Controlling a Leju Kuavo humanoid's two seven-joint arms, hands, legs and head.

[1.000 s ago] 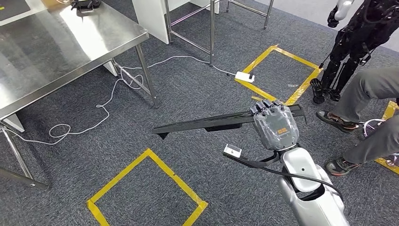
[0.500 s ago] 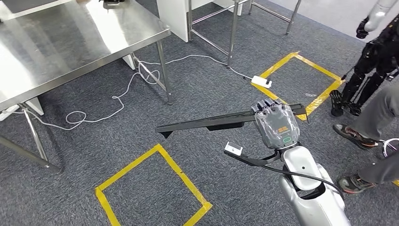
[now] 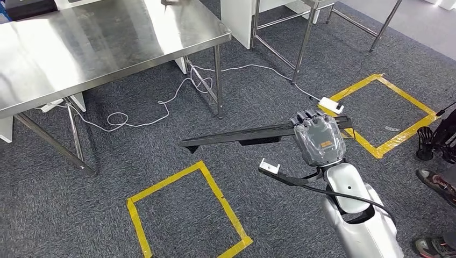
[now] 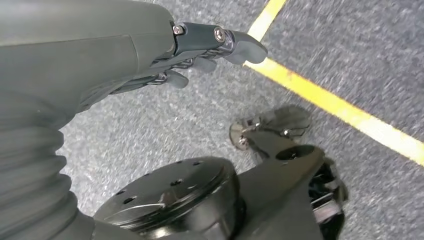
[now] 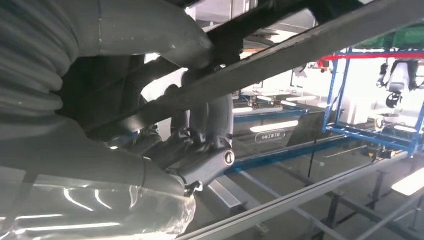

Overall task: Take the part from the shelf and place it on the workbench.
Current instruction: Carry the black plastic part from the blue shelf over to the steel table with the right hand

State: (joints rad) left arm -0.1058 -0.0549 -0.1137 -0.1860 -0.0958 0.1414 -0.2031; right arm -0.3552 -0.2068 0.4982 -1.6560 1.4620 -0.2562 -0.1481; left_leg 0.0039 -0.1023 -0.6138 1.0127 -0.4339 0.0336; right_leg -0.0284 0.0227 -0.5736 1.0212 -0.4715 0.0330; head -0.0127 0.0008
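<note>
Head cam: right hand (image 3: 319,141) is wrapped around 1 long black part (image 3: 244,136), held roughly level over the grey carpet, well apart from the steel workbench (image 3: 107,40). 2 yellow tape squares on the floor, 1 just below the part (image 3: 185,212), 1 off to the right (image 3: 387,115), plus 1 white cable (image 3: 161,102) under the bench. L wrist cam: left hand (image 4: 200,50) over carpet, fingers loosely curled, holding nothing. R wrist cam: fingers (image 5: 200,145) clamped on the part (image 5: 310,42).

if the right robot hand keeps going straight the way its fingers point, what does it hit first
Nothing close, as far as the head view shows. The right robot hand, gripping the long black part, points over open carpet toward the white power strip and the table legs beyond; depth is unclear.
</note>
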